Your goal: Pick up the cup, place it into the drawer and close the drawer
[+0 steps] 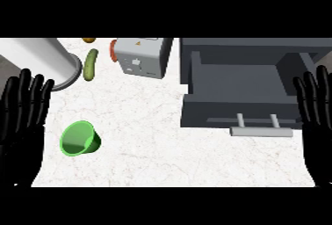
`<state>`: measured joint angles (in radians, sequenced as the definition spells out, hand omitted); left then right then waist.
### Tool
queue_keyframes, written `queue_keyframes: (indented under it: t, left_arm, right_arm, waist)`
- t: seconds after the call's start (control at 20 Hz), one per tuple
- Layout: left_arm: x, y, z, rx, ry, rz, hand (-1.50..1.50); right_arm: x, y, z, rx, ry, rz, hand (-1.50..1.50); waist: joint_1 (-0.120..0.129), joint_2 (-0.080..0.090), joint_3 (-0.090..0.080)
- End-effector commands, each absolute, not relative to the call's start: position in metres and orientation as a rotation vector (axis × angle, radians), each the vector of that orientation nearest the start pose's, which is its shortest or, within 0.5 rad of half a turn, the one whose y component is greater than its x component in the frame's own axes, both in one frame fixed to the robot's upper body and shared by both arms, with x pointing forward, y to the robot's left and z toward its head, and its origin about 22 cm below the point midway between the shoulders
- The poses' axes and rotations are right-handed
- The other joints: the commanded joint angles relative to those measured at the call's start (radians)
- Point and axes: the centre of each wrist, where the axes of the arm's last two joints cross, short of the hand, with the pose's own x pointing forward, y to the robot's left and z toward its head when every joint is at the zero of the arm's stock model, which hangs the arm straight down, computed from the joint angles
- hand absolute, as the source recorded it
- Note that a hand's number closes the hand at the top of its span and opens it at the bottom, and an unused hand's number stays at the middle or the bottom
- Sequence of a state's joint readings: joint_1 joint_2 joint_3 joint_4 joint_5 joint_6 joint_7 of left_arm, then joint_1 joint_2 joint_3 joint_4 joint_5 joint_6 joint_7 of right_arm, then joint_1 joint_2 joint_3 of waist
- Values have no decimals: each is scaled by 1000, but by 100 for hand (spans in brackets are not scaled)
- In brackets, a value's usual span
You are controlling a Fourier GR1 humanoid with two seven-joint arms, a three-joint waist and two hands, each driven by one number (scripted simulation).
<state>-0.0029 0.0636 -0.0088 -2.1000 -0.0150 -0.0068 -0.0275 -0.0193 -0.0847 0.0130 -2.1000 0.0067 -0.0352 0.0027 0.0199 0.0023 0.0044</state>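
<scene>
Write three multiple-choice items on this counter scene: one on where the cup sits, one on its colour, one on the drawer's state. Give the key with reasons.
1. Where is the cup?
A. Inside the drawer
B. On the counter, near the left hand
C. Held in the right hand

2. What colour is the cup?
A. Green
B. Red
C. White

3. What state is the drawer in?
A. Pushed fully shut
B. Pulled open, with nothing visible inside
C. Open with the cup in it

Key:
1 B: the cup stands upright on the counter, just right of the left hand and far from the drawer.
2 A: its wall and rim are bright green.
3 B: the grey drawer box juts out, its handle toward the robot; the right hand rests open beside it.
</scene>
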Motion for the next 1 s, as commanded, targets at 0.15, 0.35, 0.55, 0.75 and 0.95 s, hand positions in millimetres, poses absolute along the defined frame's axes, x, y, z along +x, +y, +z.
queue_keyframes:
  t: [0.15,0.35,0.55,0.75,0.95]
  left_arm:
    - [201,261,116,140,-2125,-59,-150]
    - [210,248,103,-49,-1990,144,-150]
    - [207,237,112,0,-2002,135,-150]
    - [225,248,109,-7,-2009,156,-150]
    - [214,255,96,-14,-1990,148,-150]
  right_arm:
    - [207,-237,112,-9,-2083,129,-150]
    - [216,-220,136,156,-1998,120,-150]
    - [228,-232,120,150,-1996,89,-150]
    - [222,-229,121,139,-2005,114,-150]
    - [214,-213,133,123,-1999,122,-150]
  waist:
    - [-19,-3,-4]
    - [-18,-1,-6]
    - [-19,-2,-4]
    - [-20,-2,-4]
    - [-20,-3,-4]
